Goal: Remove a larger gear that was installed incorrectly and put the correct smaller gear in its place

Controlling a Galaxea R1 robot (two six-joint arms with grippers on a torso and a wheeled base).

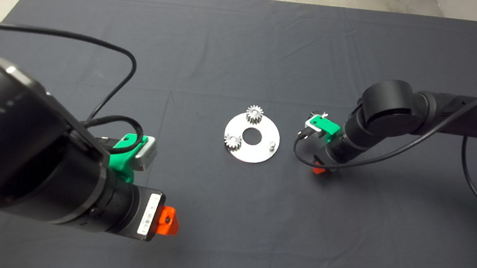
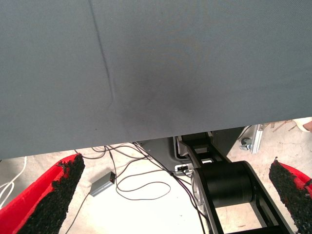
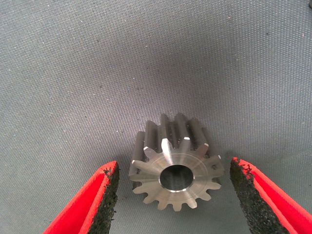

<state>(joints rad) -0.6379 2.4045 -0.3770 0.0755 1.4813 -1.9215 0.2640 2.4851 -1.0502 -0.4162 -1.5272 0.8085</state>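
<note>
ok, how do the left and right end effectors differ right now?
The left end effector brackets nothing; the right end effector brackets the smaller gear, which lies on the mat. Left sits at the mat's near left, away from the plate; right sits low, just right of the plate. Both are open.

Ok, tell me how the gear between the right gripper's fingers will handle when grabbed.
The smaller gear looks like solid metal, so it is probably rigid and heavy for its size. It seems to sit on a flat face on the mat, so it is unlikely to roll. The open right gripper would close on pointed teeth, so the gear may twist slightly.
</note>
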